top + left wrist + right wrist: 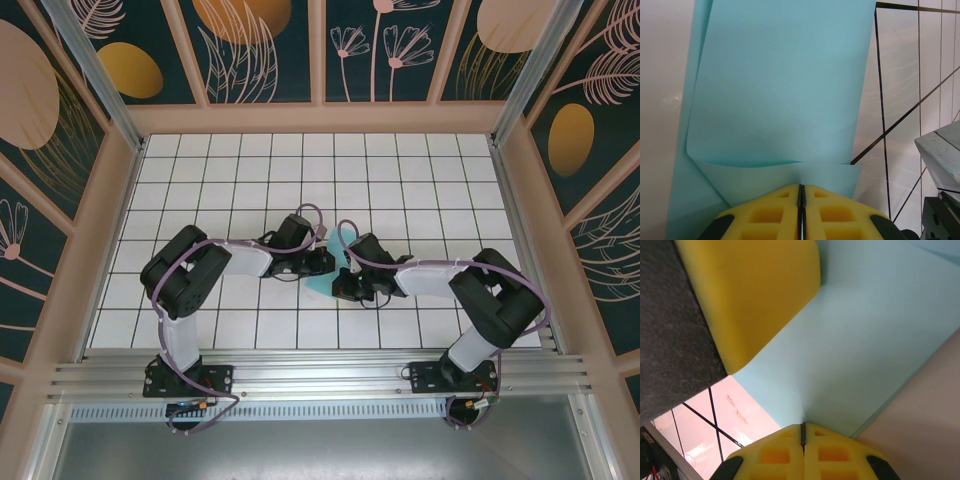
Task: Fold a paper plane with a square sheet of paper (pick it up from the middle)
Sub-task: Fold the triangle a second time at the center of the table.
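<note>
Sheet (pixel 780 90) edge clamped by right pincer, left pincer opening.

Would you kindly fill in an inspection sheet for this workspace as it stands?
Surface: white tiled table with dark grid lines.
Job's things: turquoise sheet of paper, partly folded with overlapping layers, held at mid-table.
Clutter: nothing seen.
Grippers: left gripper opening at the paper's edge; right gripper shut on another edge.
Cables: purple cables loop loosely near both grippers.
Surroundings: floral wall panels on three sides; aluminium rail at the near edge.
</note>
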Motion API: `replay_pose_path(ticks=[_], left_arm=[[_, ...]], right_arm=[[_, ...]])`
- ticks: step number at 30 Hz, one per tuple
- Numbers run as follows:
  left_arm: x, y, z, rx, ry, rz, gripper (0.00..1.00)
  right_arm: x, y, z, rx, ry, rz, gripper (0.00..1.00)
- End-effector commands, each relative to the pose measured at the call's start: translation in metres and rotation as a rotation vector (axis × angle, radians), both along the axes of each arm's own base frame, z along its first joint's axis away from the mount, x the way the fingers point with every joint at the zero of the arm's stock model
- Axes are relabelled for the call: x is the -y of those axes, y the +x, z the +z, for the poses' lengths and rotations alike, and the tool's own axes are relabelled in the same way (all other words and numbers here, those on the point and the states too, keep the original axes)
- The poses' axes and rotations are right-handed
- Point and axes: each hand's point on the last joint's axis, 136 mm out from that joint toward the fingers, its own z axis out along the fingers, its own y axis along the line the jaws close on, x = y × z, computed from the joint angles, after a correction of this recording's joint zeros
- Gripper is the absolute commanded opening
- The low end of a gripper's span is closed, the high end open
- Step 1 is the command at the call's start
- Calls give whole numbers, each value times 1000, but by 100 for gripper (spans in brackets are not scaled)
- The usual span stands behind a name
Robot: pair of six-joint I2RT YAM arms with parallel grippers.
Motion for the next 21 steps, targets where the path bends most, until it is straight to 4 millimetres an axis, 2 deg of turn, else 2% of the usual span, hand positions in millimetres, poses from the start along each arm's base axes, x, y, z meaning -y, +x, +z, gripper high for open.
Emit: replay_pose_path(ticks=[1,9,20,21], left_arm=[[-25,27,-20,32,91,88,14],[-33,46,-20,38,87,133,15],[-51,61,-32,21,119,176,16],[-49,70,-25,38,107,182,16]], right_arm=[[55,-40,-50,-152,-265,-5,0],[56,-41,-50,-154,-269,-3,0],[56,-42,-50,-155,-267,-2,0],[56,-42,-50,-155,-265,-1,0]])
